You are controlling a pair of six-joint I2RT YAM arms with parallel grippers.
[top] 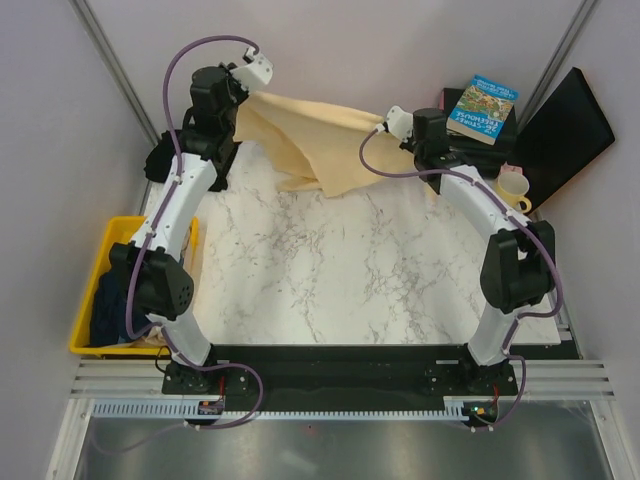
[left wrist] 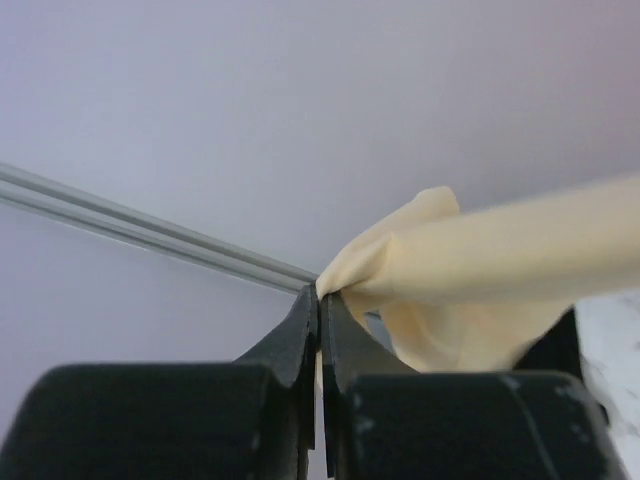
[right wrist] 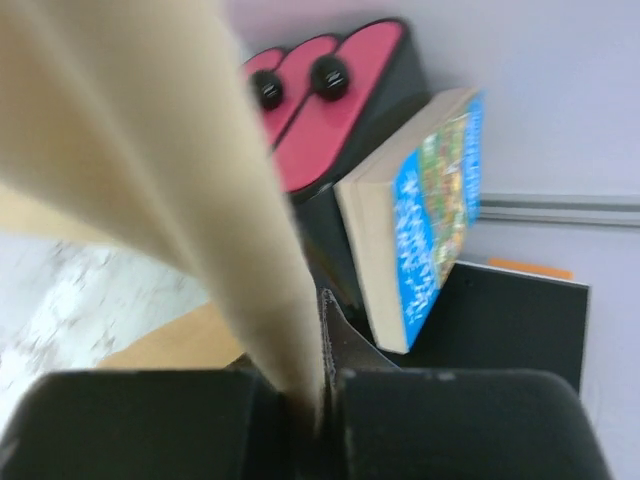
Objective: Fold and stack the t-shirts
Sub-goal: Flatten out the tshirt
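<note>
A pale cream-yellow t-shirt [top: 300, 140] hangs stretched between my two grippers over the far part of the marble table [top: 330, 270], its lower folds drooping onto the surface. My left gripper [top: 243, 98] is shut on one corner of it; in the left wrist view the jaws [left wrist: 320, 292] meet on the cream cloth [left wrist: 500, 260]. My right gripper [top: 383, 127] is shut on the other end; in the right wrist view the cloth [right wrist: 150, 150] runs down into the closed jaws [right wrist: 320, 335]. A dark navy t-shirt [top: 105, 310] lies in the yellow bin.
The yellow bin [top: 112, 238] stands at the table's left edge beside the left arm. At the back right a colourful book [top: 482, 108] lies on a black box, with a black panel [top: 565, 130] and a yellow cup [top: 512, 188] nearby. The black box under the book [right wrist: 430, 210] has pink drawer fronts.
</note>
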